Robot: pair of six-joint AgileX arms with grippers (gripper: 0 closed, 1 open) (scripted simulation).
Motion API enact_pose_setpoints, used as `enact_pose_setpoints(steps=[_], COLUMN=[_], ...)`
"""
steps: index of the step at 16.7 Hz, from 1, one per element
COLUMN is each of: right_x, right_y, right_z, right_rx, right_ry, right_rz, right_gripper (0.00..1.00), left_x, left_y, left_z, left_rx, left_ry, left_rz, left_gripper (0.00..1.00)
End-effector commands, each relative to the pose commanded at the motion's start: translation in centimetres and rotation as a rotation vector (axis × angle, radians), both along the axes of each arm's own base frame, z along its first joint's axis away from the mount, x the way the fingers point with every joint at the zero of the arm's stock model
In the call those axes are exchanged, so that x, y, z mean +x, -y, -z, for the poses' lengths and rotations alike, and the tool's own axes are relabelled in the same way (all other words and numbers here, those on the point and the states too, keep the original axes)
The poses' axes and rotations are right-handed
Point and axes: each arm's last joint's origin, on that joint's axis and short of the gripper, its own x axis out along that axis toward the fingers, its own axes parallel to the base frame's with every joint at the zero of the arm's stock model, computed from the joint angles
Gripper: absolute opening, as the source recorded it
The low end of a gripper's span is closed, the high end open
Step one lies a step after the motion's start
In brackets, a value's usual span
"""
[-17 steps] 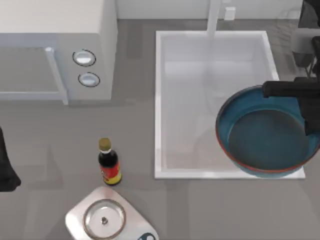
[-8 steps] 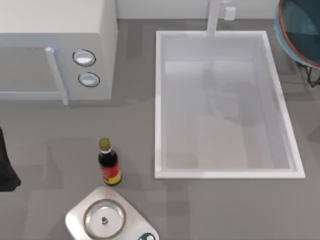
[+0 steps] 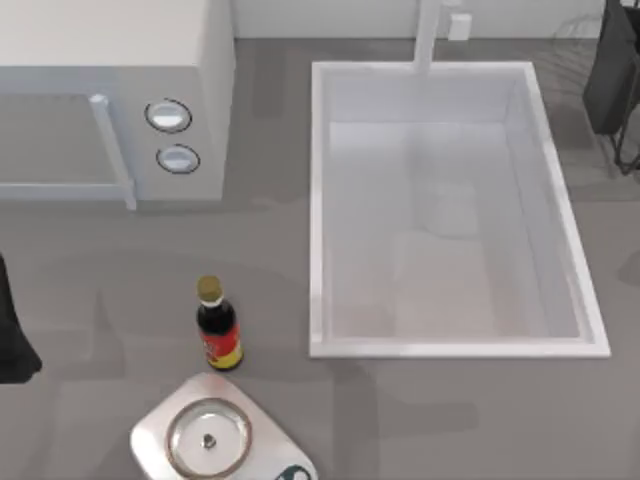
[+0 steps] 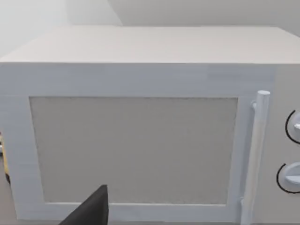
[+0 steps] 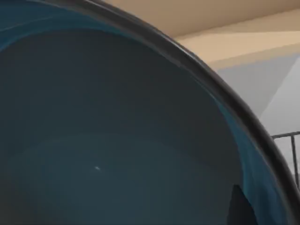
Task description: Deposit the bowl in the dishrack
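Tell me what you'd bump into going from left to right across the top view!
Dark left arm's hand at the left edge → white boxy microwave → big white rectangular sink basin → thin black wire dishrack with dark grey panel at the right edge.

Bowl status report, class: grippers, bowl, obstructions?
Left arm parked at table's left edge. Bowl close before right wrist camera, wire dishrack just beyond. Nothing seen blocking.
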Motion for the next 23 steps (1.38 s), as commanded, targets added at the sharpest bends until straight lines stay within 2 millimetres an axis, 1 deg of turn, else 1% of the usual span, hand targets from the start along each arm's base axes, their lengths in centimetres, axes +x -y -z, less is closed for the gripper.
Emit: enact_pose_setpoints(steps=[1, 3, 6, 10, 13, 15, 16, 18, 21, 23], right_x=[-1.0, -2.9, -5.0, -5.2, -4.7, -3.1, -1.9, 1.1, 6.3, 9.4], right_y=[1.0, 2.2, 2.6, 2.6, 2.8, 3.6, 4.2, 5.3, 6.3, 6.1], right_z=[-0.1, -0.3, -0.5, -0.6, -0.5, 0.2, 0.7, 2.5, 6.7, 10.1], right_rx=[-0.042, -0.137, -0.254, -0.267, -0.263, -0.263, -0.262, -0.262, -0.267, -0.272], right_ry=[0.052, 0.134, 0.209, 0.216, 0.214, 0.211, 0.21, 0.207, 0.209, 0.217], right_rz=[0.026, 0.065, 0.095, 0.097, 0.099, 0.107, 0.111, 0.115, 0.113, 0.109], right_gripper=[0.0, 0.0, 0.0, 0.0, 0.0, 0.0, 0.0, 0.0, 0.0, 0.0], left_x=[0.0, 0.0, 0.0, 0.0, 0.0, 0.0, 0.0, 0.0, 0.0, 0.0], left_y=[0.0, 0.0, 0.0, 0.0, 0.0, 0.0, 0.0, 0.0, 0.0, 0.0], left_z=[0.0, 0.0, 0.0, 0.0, 0.0, 0.0, 0.0, 0.0, 0.0, 0.0], left_rx=[0.0, 0.0, 0.0, 0.0, 0.0, 0.0, 0.0, 0.0, 0.0, 0.0], left_ry=[0.0, 0.0, 0.0, 0.0, 0.0, 0.0, 0.0, 0.0, 0.0, 0.0], left_rz=[0.0, 0.0, 0.0, 0.0, 0.0, 0.0, 0.0, 0.0, 0.0, 0.0], left_gripper=[1.0, 1.0, 1.0, 1.0, 1.0, 1.0, 1.0, 1.0, 1.0, 1.0])
